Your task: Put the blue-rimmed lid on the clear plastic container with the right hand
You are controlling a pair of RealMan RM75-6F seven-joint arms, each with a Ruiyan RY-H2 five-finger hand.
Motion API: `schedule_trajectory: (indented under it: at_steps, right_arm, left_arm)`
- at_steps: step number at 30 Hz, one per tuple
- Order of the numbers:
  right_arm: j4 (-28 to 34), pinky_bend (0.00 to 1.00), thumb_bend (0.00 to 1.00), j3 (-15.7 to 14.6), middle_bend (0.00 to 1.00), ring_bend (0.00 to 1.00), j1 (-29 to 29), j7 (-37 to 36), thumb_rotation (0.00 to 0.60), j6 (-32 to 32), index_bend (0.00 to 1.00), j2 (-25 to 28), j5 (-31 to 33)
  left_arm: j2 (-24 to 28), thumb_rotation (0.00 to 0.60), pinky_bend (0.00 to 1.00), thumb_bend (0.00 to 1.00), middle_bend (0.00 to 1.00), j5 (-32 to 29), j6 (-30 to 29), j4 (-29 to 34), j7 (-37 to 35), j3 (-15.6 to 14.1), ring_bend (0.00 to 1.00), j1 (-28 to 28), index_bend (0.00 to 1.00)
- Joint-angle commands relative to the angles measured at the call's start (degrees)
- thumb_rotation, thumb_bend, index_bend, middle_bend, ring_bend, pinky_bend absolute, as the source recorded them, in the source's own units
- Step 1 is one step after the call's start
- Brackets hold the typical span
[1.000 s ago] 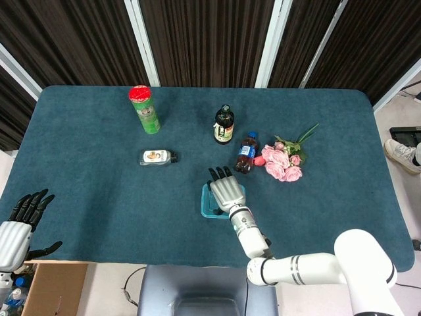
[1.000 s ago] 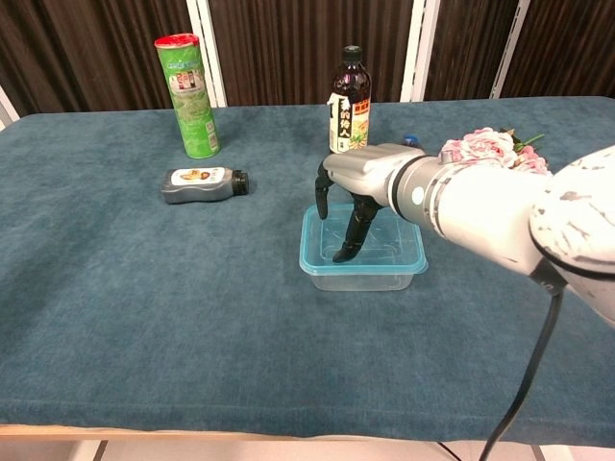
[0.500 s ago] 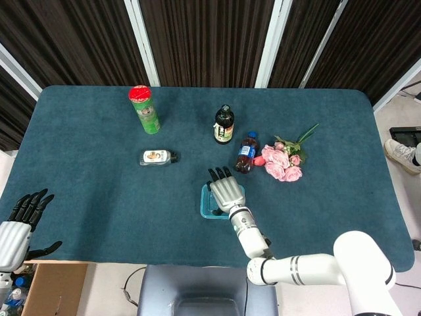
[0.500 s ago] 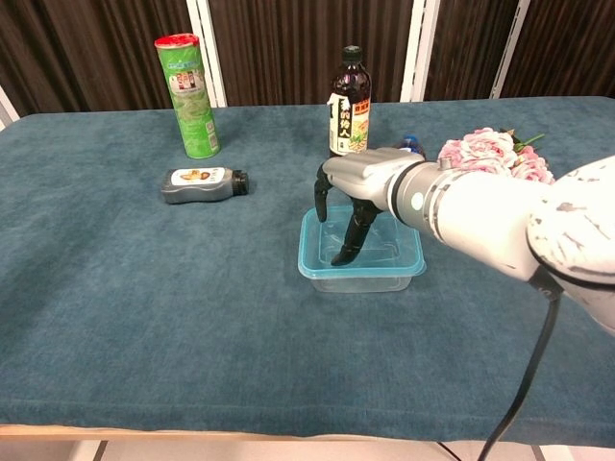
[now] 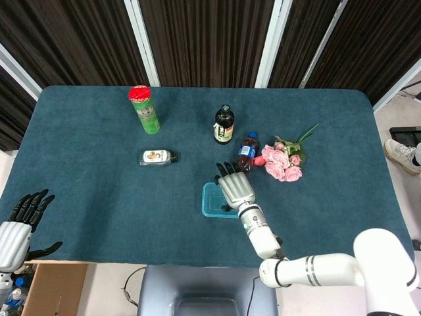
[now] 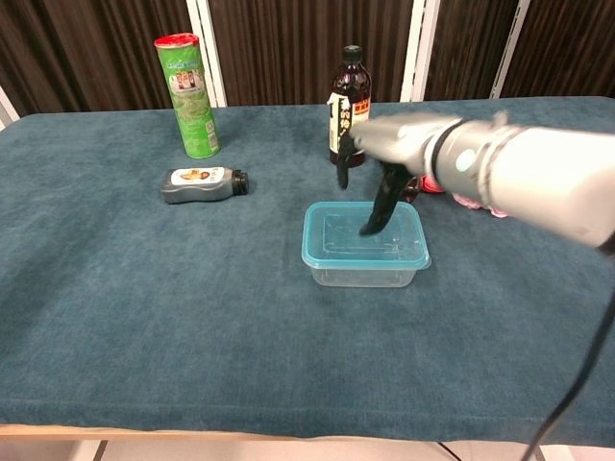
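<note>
The clear plastic container stands in the middle of the table, with the blue-rimmed lid lying flat on top of it. In the head view the lidded container shows just left of my right hand. In the chest view my right hand hovers above the container's far right part, blurred, fingers hanging down apart and holding nothing. My left hand stays off the table's near left corner, fingers spread and empty.
A green canister stands at the back left, and a small dark bottle lies on its side in front of it. A tall dark bottle stands behind the container. A blue-capped bottle and pink flowers lie to the right.
My right hand has lifted off the lid and moved up and to the right. The lid stays on the container. The left hand has not moved.
</note>
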State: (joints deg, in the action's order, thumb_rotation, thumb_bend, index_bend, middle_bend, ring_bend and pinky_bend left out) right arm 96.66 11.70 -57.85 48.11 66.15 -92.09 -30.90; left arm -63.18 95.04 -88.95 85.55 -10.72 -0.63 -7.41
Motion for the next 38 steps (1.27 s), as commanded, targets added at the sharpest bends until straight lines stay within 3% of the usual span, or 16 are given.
schedule_trajectory:
  at_steps: [1, 3, 6, 11, 14, 17, 23, 28, 38]
  right_arm:
    - [5.95, 0.13, 0.30, -0.08, 0.16, 0.04, 2.78, -2.29, 0.600, 2.55, 0.47, 5.82, -4.23]
    - [9.57, 0.13, 0.30, -1.42, 0.16, 0.04, 4.80, -3.48, 0.600, 4.17, 0.46, 9.39, -7.92]
    - [14.54, 0.13, 0.30, -4.87, 0.15, 0.03, 8.50, -5.07, 0.600, 7.07, 0.35, 14.64, -14.48]
    - [21.68, 0.05, 0.30, -15.55, 0.01, 0.00, 18.50, -8.93, 0.600, 13.64, 0.08, 25.67, -28.91]
    - [19.54, 0.01, 0.30, -21.92, 0.00, 0.00, 26.06, -14.08, 0.600, 19.45, 0.05, 28.65, -39.12]
    - [13.47, 0.00, 0.30, -25.54, 0.00, 0.00, 33.00, -20.54, 0.600, 24.79, 0.05, 28.50, -45.78]
    - [0.94, 0.00, 0.30, -25.98, 0.00, 0.00, 42.52, -30.39, 0.600, 31.37, 0.06, 24.11, -50.41]
    - [-5.59, 0.00, 0.30, -23.69, 0.00, 0.00, 46.41, -36.70, 0.600, 32.89, 0.08, 21.97, -51.36]
    - [-5.62, 0.00, 0.30, -20.22, 0.00, 0.00, 48.33, -38.19, 0.600, 30.11, 0.09, 22.98, -52.46]
  left_arm:
    - [-0.05, 0.600, 0.09, 0.44, 0.00, 0.11, -0.10, 0.04, 0.13, -0.03, 0.00, 0.03, 0.00]
    - [-0.08, 0.600, 0.09, 0.44, 0.00, 0.14, -0.16, 0.07, 0.25, -0.04, 0.00, 0.05, 0.00]
    - [-0.08, 0.600, 0.09, 0.44, 0.00, 0.22, -0.34, 0.11, 0.33, -0.02, 0.00, 0.10, 0.00]
    - [-0.12, 0.600, 0.09, 0.44, 0.00, 0.32, -0.51, 0.34, 0.99, -0.12, 0.00, 0.26, 0.00]
    - [-0.24, 0.600, 0.09, 0.44, 0.00, 0.31, -0.52, 0.59, 1.85, -0.17, 0.00, 0.38, 0.00]
    - [-0.34, 0.600, 0.09, 0.44, 0.00, 0.04, -0.08, 1.00, 3.14, -0.22, 0.00, 0.38, 0.00]
    - [-0.73, 0.600, 0.09, 0.44, 0.00, -0.06, 0.26, 1.64, 5.39, -0.26, 0.00, 0.43, 0.00]
    - [-1.01, 0.600, 0.09, 0.44, 0.00, -0.44, 0.38, 2.01, 6.86, -0.31, 0.00, 0.71, 0.00]
    - [-1.12, 0.600, 0.09, 0.44, 0.00, -0.06, 0.28, 1.94, 6.96, -0.33, 0.00, 0.70, 0.00]
